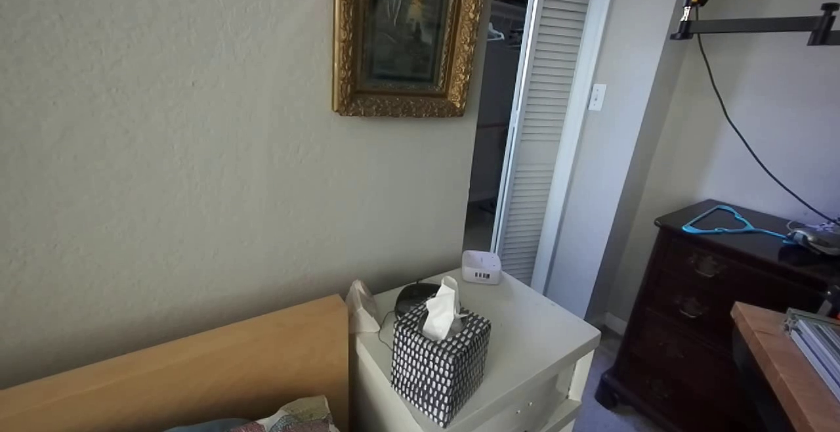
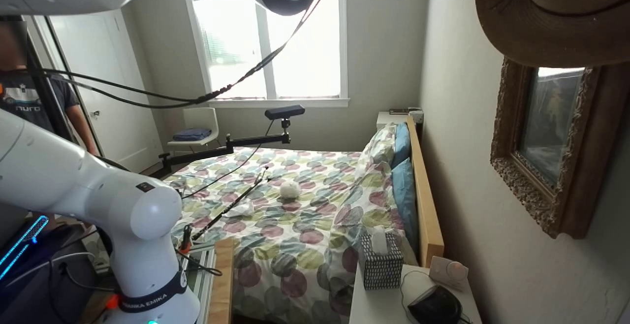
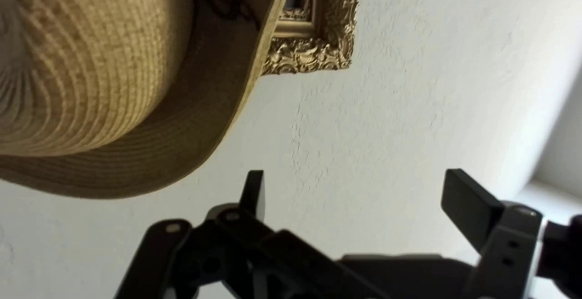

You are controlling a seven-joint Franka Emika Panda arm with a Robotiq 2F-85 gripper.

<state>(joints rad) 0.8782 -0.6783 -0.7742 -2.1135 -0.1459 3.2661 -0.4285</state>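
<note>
In the wrist view my gripper (image 3: 353, 185) stands wide open, with only pale wall visible between its fingers. Up and to the left of it is a woven straw hat (image 3: 104, 67), its brim curving down toward the left finger (image 3: 251, 194) but apart from it. Part of the same hat (image 2: 556, 28) shows at the top right of an exterior view. Behind the brim hangs a gold ornate picture frame (image 3: 313, 53), partly covered by the hat. That frame (image 1: 403, 105) is seen lower and clearer in an exterior view. Neither exterior view shows the gripper's fingers.
A white nightstand (image 1: 525, 327) carries a patterned tissue box (image 1: 440, 360), a dark round device (image 2: 435, 307) and a small white box (image 1: 481, 268). A wooden headboard (image 2: 425, 201) and bed (image 2: 295, 245) stand alongside. Cables (image 2: 197, 100) droop from the arm (image 2: 152, 210). A person (image 2: 39, 97) stands left.
</note>
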